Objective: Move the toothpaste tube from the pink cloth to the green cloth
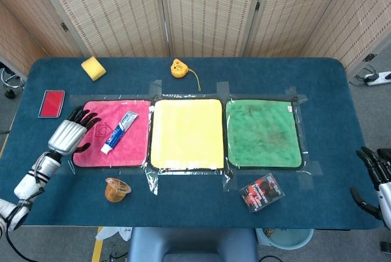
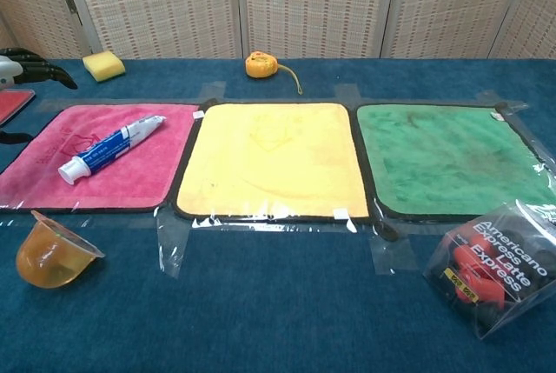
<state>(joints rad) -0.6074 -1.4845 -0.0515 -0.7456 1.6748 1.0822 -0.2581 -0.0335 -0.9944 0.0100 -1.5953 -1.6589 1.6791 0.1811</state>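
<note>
On the pink cloth (image 1: 113,134) the toothpaste tube (image 1: 120,131) lies slanted, cap at 7 o'clock, tail at 1 o'clock. The left hand (image 1: 68,135), fingers spread and empty, is nearer, the tube just toward its 3 o'clock; the green cloth (image 1: 263,134) waits well beyond

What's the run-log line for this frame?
phase: approach | left robot hand: open, over pink cloth edge | toothpaste tube: on pink cloth, untouched | green cloth: bare

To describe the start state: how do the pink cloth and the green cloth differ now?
The square pink cloth carries the blue-and-white toothpaste tube; the square green cloth carries nothing. The left hand reaches over the pink cloth's edge; no hand is near the green one. Both lie flat, taped down.
</note>
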